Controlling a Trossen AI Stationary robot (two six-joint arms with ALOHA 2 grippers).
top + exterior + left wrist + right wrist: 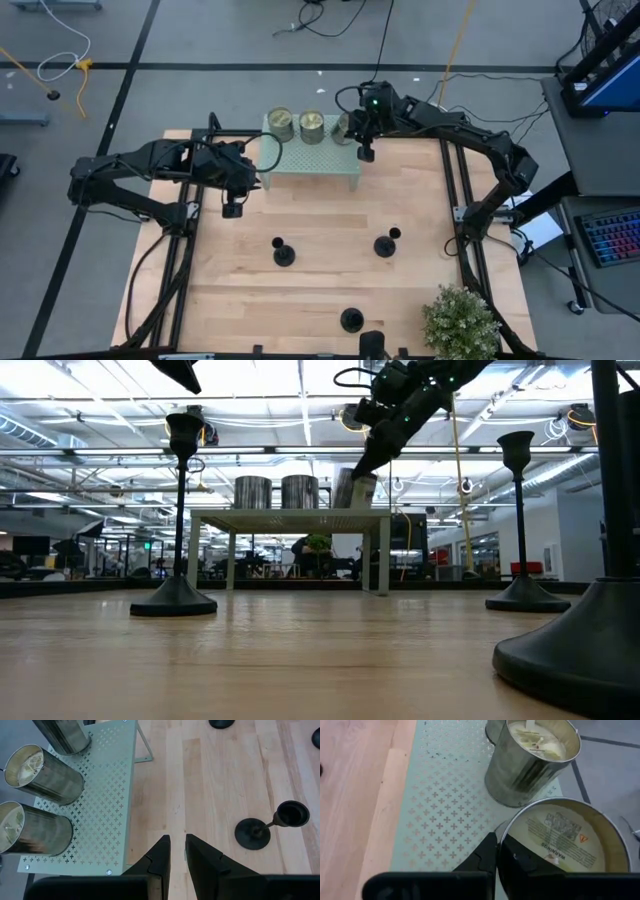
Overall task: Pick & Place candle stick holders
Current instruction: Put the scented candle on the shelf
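Three black candle stick holders stand on their disc bases on the wooden table: one at left centre [283, 252], one at right centre [386, 243], one near the front edge [351, 320]. My right gripper [366, 152] is at the right end of the green perforated stand [312, 165], shut on a greenish-gold tin [560, 840] that is tilted. My left gripper [232, 208] hovers off the stand's left end, its fingers [177, 851] a narrow gap apart and empty. One holder also shows in the left wrist view [265, 827]. My right gripper holds the tilted tin at its open top rim [506, 831]. One finger [482, 857] lies outside the wall and the other inside the rim, over the labelled candle top. The fingers slant down from the far right. The tin leans on the stand's right end [358, 488].
Two more tins [280, 123] [312, 124] stand upright on the stand's far side. A potted plant [460, 322] sits at the table's front right corner. Bare wood lies between the stand and the holders.
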